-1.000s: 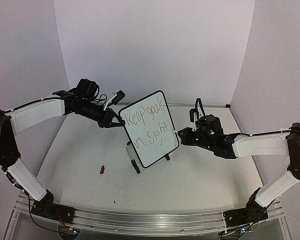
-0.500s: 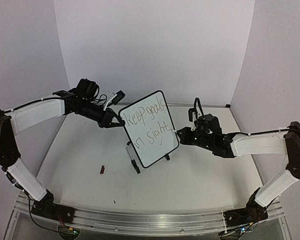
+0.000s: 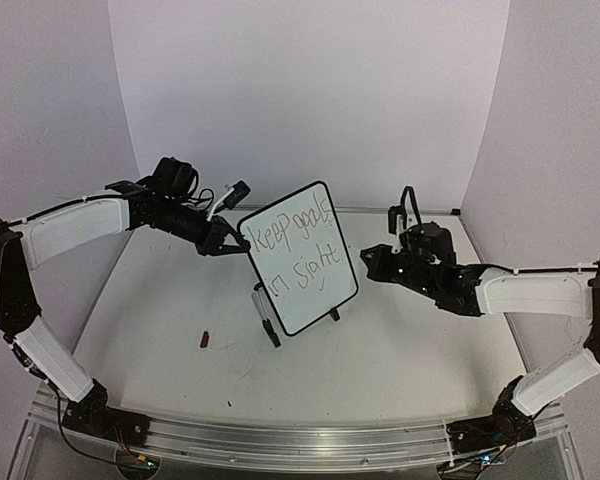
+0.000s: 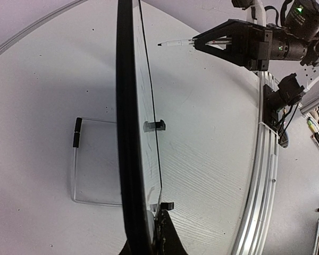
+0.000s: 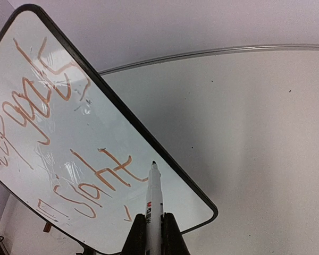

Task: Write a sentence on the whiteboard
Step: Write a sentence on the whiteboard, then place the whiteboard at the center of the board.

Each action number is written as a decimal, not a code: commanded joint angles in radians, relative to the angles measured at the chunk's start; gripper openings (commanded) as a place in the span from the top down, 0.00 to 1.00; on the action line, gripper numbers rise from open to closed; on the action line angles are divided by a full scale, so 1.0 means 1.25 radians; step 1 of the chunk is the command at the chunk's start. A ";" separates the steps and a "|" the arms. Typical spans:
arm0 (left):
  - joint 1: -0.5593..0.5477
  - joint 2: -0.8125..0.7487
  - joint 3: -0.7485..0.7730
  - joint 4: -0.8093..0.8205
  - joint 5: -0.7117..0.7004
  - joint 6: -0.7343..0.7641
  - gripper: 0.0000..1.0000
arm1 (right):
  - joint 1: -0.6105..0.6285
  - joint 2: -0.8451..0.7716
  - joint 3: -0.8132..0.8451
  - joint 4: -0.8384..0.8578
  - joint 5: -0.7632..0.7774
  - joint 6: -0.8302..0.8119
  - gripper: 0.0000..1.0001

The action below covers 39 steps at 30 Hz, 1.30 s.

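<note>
We see the board (image 3: 298,258) standing near the middle of the table (image 3: 410,340), between the two arms. It is tilted, with its written face turned toward the right arm. The sentence (image 3: 296,252) reads "Keep goals in sight" in two lines, with a small tick under the second line. In the right wrist view the strokes look reddish brown.

The left gripper (image 3: 223,243) is clamped on the board's upper left edge. In its own wrist view we see the board (image 4: 125,127) edge-on as a black strip running up from between the fingers (image 4: 164,239). A small black foot (image 4: 157,125) juts from the front face.

The right gripper (image 3: 365,260) is clenched on a marker (image 5: 154,194), which sticks straight out between its fingers (image 5: 136,234). The dark tip points at the board's (image 5: 165,154) right edge, beside the word "sight". From the left wrist we see the marker (image 4: 175,43) level, with a clear gap between its tip and the board's face. In the top view the right gripper sits just right of the board, apart from it.

A small dark red piece (image 3: 205,339) lies on the table, left of the board's base.
</note>
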 commanded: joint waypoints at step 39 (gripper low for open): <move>0.025 -0.111 -0.004 0.058 0.010 -0.062 1.00 | -0.003 -0.119 -0.053 -0.047 0.055 0.007 1.00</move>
